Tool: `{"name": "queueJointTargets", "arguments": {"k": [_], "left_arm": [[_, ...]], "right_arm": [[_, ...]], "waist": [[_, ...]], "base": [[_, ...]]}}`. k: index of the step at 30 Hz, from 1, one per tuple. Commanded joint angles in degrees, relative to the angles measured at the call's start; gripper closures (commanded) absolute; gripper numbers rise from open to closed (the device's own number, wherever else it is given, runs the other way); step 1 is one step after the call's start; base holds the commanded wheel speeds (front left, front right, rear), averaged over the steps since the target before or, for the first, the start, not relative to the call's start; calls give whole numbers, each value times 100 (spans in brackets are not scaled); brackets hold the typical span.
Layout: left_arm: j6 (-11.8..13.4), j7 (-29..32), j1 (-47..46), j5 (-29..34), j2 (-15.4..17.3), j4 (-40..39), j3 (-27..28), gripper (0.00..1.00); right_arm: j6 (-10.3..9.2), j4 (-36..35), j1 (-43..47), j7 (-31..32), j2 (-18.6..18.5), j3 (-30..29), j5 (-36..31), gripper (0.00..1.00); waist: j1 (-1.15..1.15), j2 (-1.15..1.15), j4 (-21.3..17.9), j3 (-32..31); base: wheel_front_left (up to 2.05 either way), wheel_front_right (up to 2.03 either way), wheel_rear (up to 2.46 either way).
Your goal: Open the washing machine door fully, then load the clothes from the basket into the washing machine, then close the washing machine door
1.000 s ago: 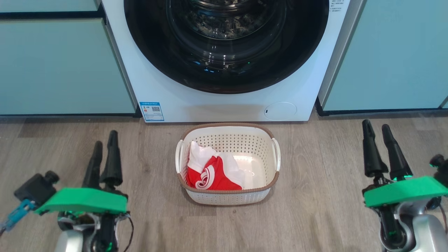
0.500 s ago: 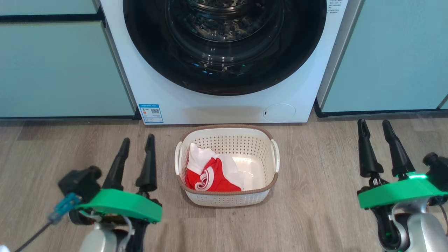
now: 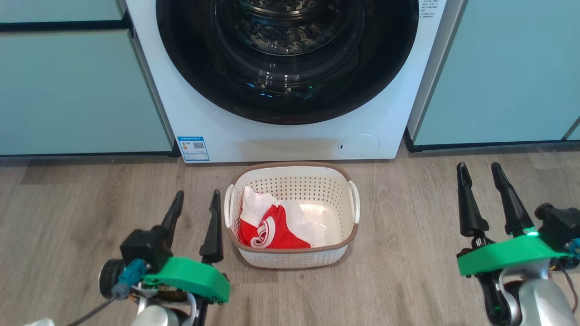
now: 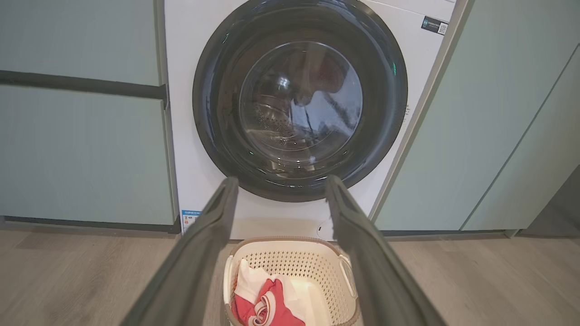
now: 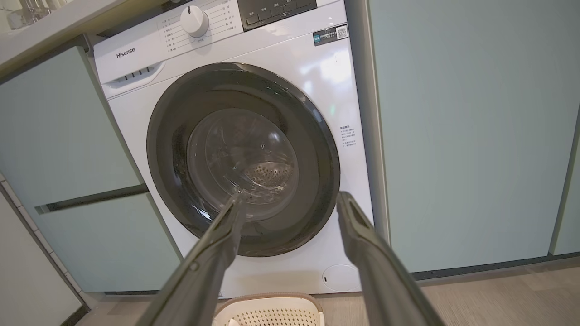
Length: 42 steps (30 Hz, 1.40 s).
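The door sits shut against the washer, its black rim flush with the white front. The first step is not yet done, and nothing can go into the drum. The basket stands on the floor right in front of the washer, below the door, likely parked there so the load has a short way up. The clothes lie bunched in its left half, red over white, and the right half is bare.

Both claws are released, fingers spread and holding nothing. The left claw hovers just beside the basket's left handle, fingers pointing at the washer. In its wrist view the door stands ahead, above and between the fingertips, with the basket low between the fingers (whether the near finger touches the handle I cannot tell). The right claw hangs well apart from the basket, off to its right, in front of the cabinet beside the washer. Its wrist view has the door ahead and to the left, one fingertip lined over the glass.

My reading is that the arms are posed on either side to leave the basket free while one goes for the door. Where the door's pull sits is not plain, since the rim looks unbroken all round.
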Motion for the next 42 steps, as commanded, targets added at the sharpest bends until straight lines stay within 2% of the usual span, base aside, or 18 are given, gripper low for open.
{"name": "queueJointTargets", "arguments": {"k": [1, 8, 18, 20, 26, 33, 42], "left_arm": [[67, -83, -235, 174, 75, -186, 93, 0], [170, -201, -214, 505, 44, -118, -6, 0], [-103, -368, -66, 792, -256, 306, 367, 0], [-150, -385, -49, 784, -291, 360, 439, 0], [-496, -486, -10, 682, -388, 827, 812, 0], [-606, -530, -28, 449, -391, 1006, 799, 0], [-623, -530, -76, 312, -392, 1350, 894, 0]], "right_arm": [[-1, -190, -210, -86, -73, 133, -180, 0], [-1, -36, -202, -205, -77, 137, -486, 0], [-1, 337, -222, -374, -83, 194, -919, 0], [-1, 384, -228, -391, -83, 186, -927, 0], [-1, 553, -255, -492, -87, 239, -1318, 0], [-1, 789, -280, -537, -88, 302, -1349, 0], [-1, 943, -298, -537, -88, 350, -1374, 0]], "waist": [[0, 0, -3, -4], [0, 0, -11, -34], [0, 0, -12, -78], [0, 0, -16, -82], [0, 0, -37, -113], [0, 0, -50, -132], [0, 0, -49, -137]], "base": [[0, 0, 0], [0, 0, 0], [0, 0, 0], [0, 0, 0], [0, 0, 0], [0, 0, 0], [0, 0, 0]]}}
